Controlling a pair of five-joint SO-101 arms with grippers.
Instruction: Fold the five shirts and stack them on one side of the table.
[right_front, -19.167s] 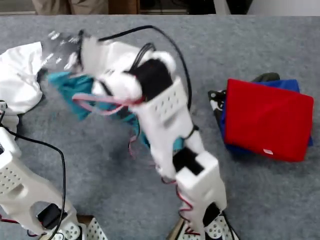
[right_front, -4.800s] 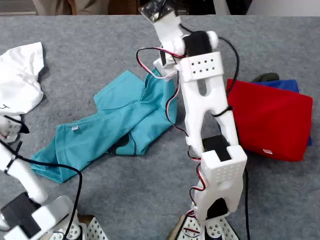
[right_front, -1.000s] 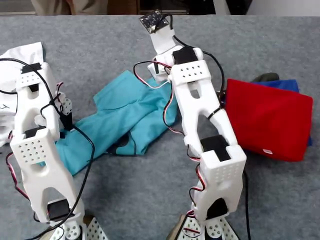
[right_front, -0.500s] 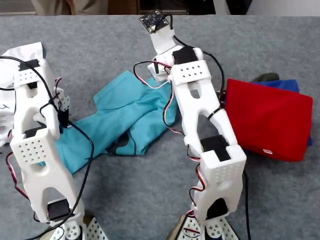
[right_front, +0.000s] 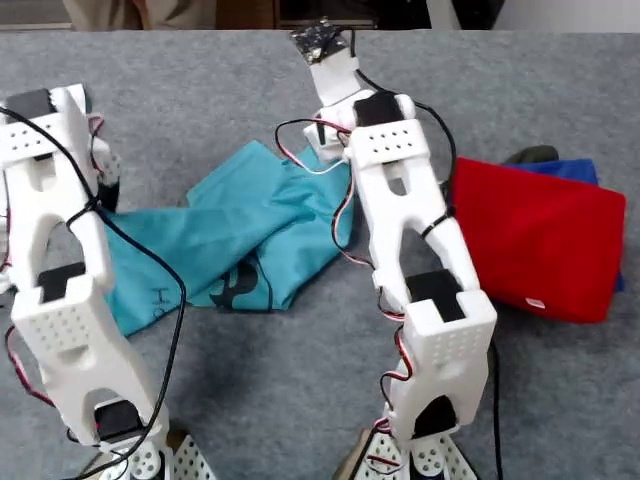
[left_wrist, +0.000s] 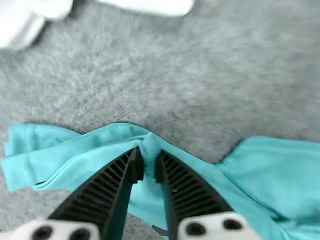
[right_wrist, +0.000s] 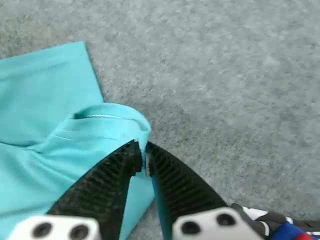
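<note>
Right now my left fingers (left_wrist: 137, 161) are pinched shut on a raised fold along one edge of the teal shirt (left_wrist: 270, 172), with cloth bunched up between the tips. My right fingers (right_wrist: 136, 154) are clamped on another lifted edge of the same shirt, at the end opposite my left grip. A small hump of cloth curls over just above their tips.

From the high view the teal shirt lies rumpled and partly doubled over on the grey surface (right_front: 200, 90) between my two arms. A dark print shows on the side of it nearest my bases.

To the right of the teal shirt, apart from it, the red shirt (right_front: 535, 235) lies folded flat on top of the blue shirt (right_front: 572, 168), whose far edge peeks out. A black-and-white patterned cloth (right_wrist: 255, 215) pokes out from under that stack on the side facing the teal shirt.

The white shirt (left_wrist: 150, 4) lies unfolded beyond my left grip, with bare surface between it and the teal shirt.
</note>
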